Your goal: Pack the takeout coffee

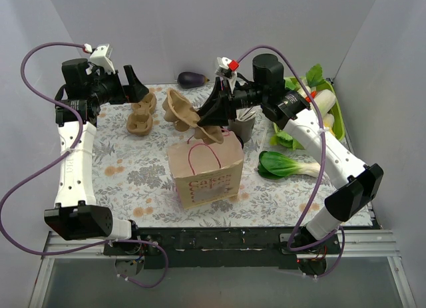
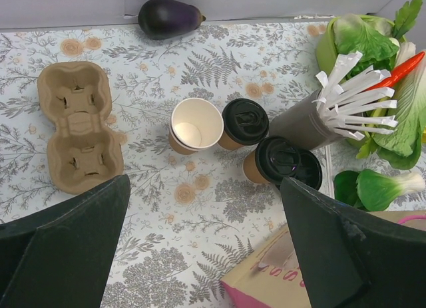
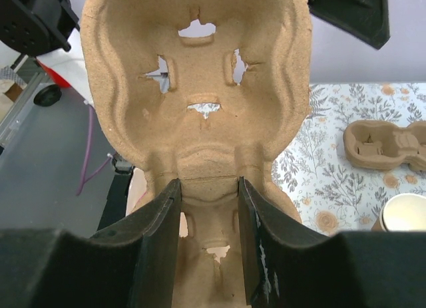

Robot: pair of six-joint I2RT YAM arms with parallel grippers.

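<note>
Two kraft-brown takeout coffee cups with black lids (image 2: 244, 122) (image 2: 287, 161) stand on the floral cloth beside an open, white-lined cup (image 2: 195, 124). My left gripper (image 2: 206, 248) hovers open above them with nothing between its fingers; in the top view the left gripper (image 1: 138, 85) is at the back left. My right gripper (image 3: 208, 185) is shut on the middle of a tan pulp cup carrier (image 3: 200, 88). In the top view the right gripper (image 1: 204, 115) holds this carrier (image 1: 177, 106) tilted above the paper bag (image 1: 203, 168). The cups are hidden in the top view.
A second cup carrier (image 2: 78, 125) lies flat at the left. A dark grey cup of white sticks (image 2: 313, 118) stands right of the cups. An eggplant (image 2: 170, 16) lies at the back, bok choy (image 1: 286, 165) and a green tray (image 1: 336, 115) of vegetables at the right.
</note>
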